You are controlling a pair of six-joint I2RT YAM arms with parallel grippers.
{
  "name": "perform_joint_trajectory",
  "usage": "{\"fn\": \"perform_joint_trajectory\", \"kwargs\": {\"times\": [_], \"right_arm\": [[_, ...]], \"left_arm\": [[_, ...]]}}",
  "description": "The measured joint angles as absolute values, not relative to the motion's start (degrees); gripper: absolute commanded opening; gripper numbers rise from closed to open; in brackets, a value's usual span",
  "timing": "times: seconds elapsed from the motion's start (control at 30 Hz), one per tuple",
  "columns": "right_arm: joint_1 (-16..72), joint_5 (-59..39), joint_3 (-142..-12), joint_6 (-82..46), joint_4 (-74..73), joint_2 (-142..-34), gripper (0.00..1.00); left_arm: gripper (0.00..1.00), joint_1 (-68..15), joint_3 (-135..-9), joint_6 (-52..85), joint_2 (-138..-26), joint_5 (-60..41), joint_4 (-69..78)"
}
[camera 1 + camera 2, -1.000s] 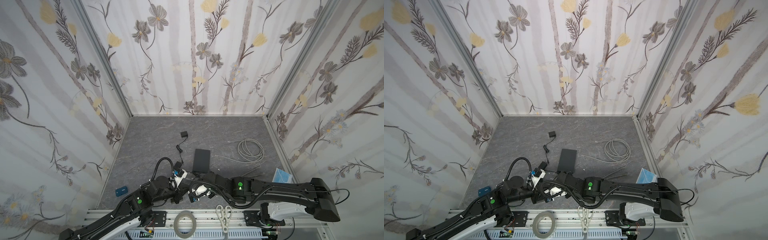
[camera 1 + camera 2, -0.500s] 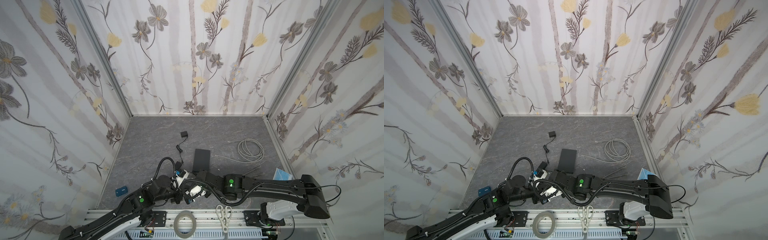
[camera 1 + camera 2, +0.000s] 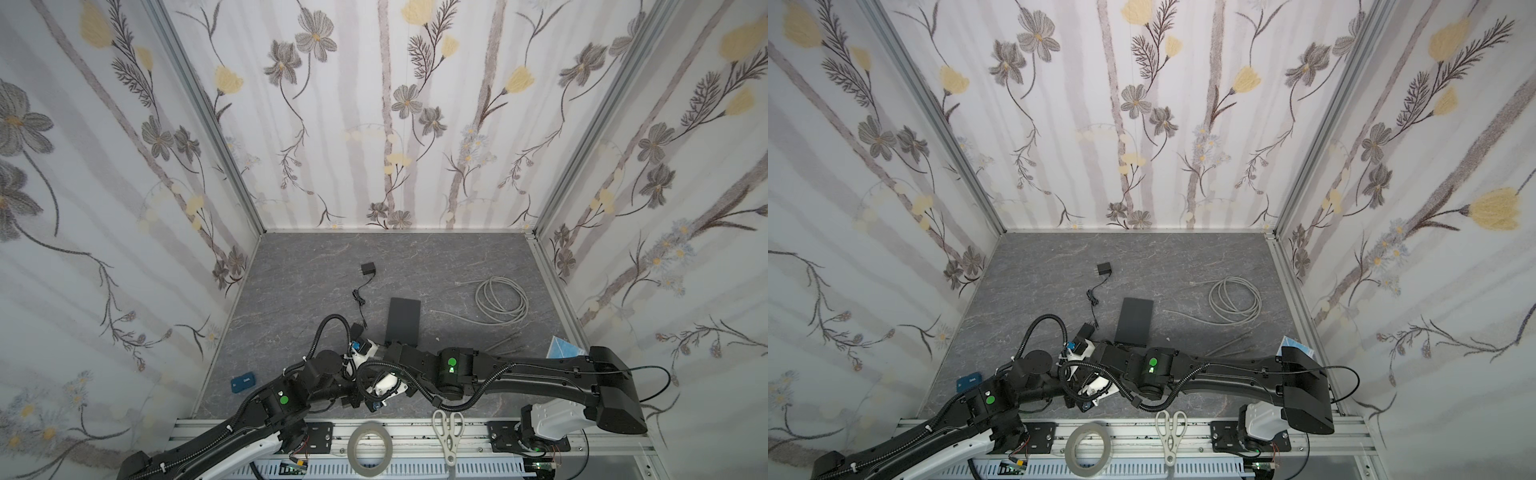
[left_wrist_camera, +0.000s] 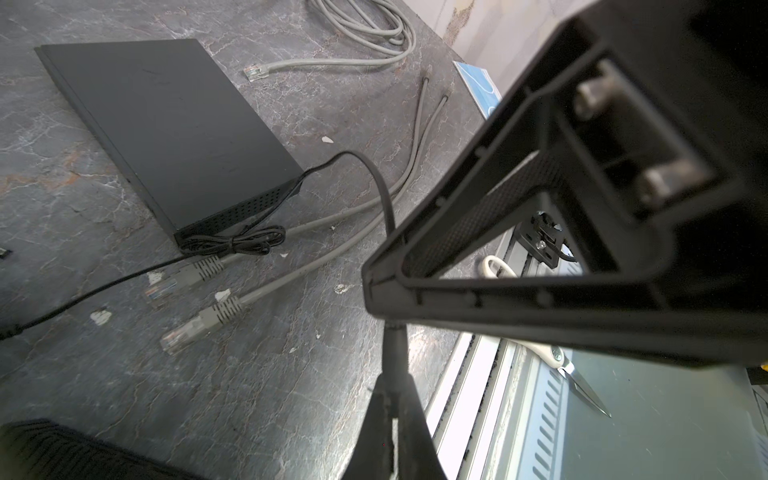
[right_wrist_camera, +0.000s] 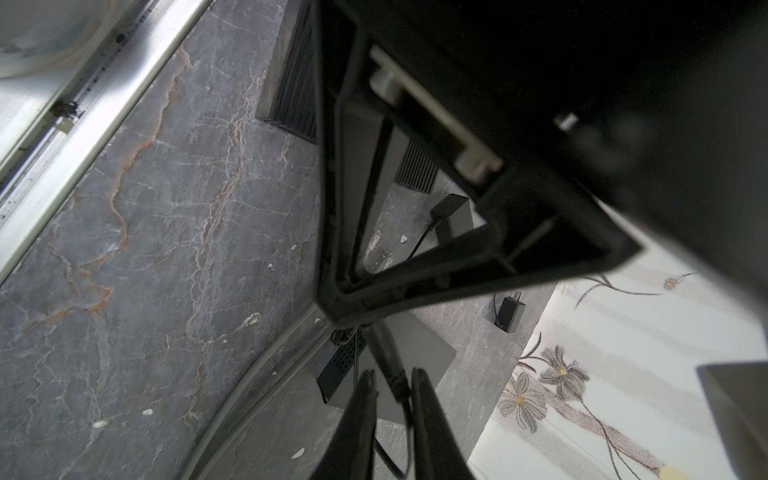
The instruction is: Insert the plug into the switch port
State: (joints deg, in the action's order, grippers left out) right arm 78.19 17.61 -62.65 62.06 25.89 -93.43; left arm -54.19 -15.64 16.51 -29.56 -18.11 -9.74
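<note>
The left arm (image 3: 282,401) stretches toward two o'clock, the right arm (image 3: 540,374) toward nine o'clock. The left gripper (image 4: 392,415) is pinched shut; on the right gripper (image 5: 394,399) the jaws stand narrowly apart.

Between my left jaws the plug (image 4: 395,345) is pinched, its tip buried. Just beyond them a black frame (image 4: 490,299) covers part of its cable (image 4: 374,178). Farther out, the switch (image 4: 166,124) lies too oblique to make out its ports. In both top views my arms (image 3: 415,365) cover my jaws.
</note>
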Motion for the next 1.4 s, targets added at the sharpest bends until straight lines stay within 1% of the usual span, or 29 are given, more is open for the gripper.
{"fn": "perform_joint_trajectory", "kwargs": {"times": [0.13,0.23,0.37,0.47,0.5,0.53,0.63,0.67,0.7,0.77,0.83,0.87,0.9,0.93,0.97,1.03,1.2,1.23,1.27,1.3,1.37,1.4], "right_arm": [[78.22,16.99,-63.09,62.11,26.04,-93.80,0.15],[78.22,16.93,-63.18,62.19,26.20,-93.80,0.11],[78.19,16.91,-63.18,62.13,27.11,-93.80,0.10],[78.19,16.91,-62.98,62.00,27.16,-93.47,0.07],[78.19,16.88,-62.85,61.91,27.16,-93.27,0.06],[78.19,16.88,-62.70,61.54,27.14,-93.06,0.05],[78.19,16.86,-62.08,60.86,27.05,-92.31,0.02],[78.19,16.88,-61.73,60.42,27.00,-92.14,0.01],[78.13,16.88,-61.32,60.27,26.94,-92.05,0.00],[77.93,16.95,-60.40,59.11,26.96,-92.03,0.00],[77.38,17.15,-59.66,57.21,26.89,-91.79,0.00],[76.86,17.26,-59.27,55.81,26.92,-91.18,0.00],[76.25,17.56,-59.07,54.19,26.87,-90.39,0.00],[75.68,17.67,-58.85,52.56,26.30,-89.73,0.00],[75.13,17.85,-58.35,50.72,25.17,-88.95,0.00],[74.11,17.76,-56.58,47.55,23.14,-87.11,0.00],[71.83,14.22,-48.31,39.83,16.10,-79.79,0.00],[71.31,13.52,-46.78,38.59,14.55,-78.37,0.00],[70.50,13.10,-44.53,36.84,12.16,-76.29,0.00],[69.76,12.16,-42.33,35.29,10.00,-74.39,0.00],[68.79,10.83,-38.48,32.51,6.72,-71.00,0.00],[68.69,10.07,-36.60,31.22,5.13,-69.34,0.00]], "left_arm": [[0.00,-54.17,-15.64,16.51,-29.58,-18.13,-9.67],[0.00,-54.19,-15.64,16.51,-29.56,-18.13,-9.65],[0.00,-54.19,-15.64,16.51,-29.39,-18.20,-9.65],[0.00,-54.19,-15.64,16.51,-29.10,-18.20,-9.65],[0.03,-54.19,-15.64,16.51,-28.93,-18.20,-9.65],[0.14,-54.19,-15.64,16.51,-28.69,-18.20,-9.65],[0.54,-54.24,-15.59,16.71,-27.24,-17.78,-9.69],[0.61,-54.24,-15.51,16.75,-26.28,-17.37,-9.69],[0.66,-54.24,-15.38,16.93,-24.99,-16.36,-9.87],[0.72,-54.24,-14.85,17.74,-21.63,-13.58,-11.09],[0.74,-54.24,-13.96,18.04,-17.02,-11.99,-12.21],[0.77,-54.24,-13.41,18.33,-14.04,-10.83,-12.80],[0.87,-54.24,-12.88,18.81,-10.85,-9.32,-13.69],[0.98,-54.24,-12.53,19.38,-7.86,-7.81,-14.85],[1.00,-54.24,-12.34,19.99,-4.73,-5.89,-16.23],[1.00,-54.24,-12.45,22.11,-2.17,-2.15,-18.17],[1.00,-54.24,-12.78,29.32,-6.87,7.49,-23.22],[0.97,-54.24,-13.06,30.94,-7.75,8.71,-24.05],[0.88,-54.24,-13.56,33.15,-8.88,10.11,-25.17],[0.75,-54.24,-14.20,35.38,-10.22,11.33,-26.00],[0.58,-54.24,-15.81,39.55,-13.56,13.39,-28.12],[0.57,-54.24,-17.04,41.95,-16.14,14.44,-29.65]]}}
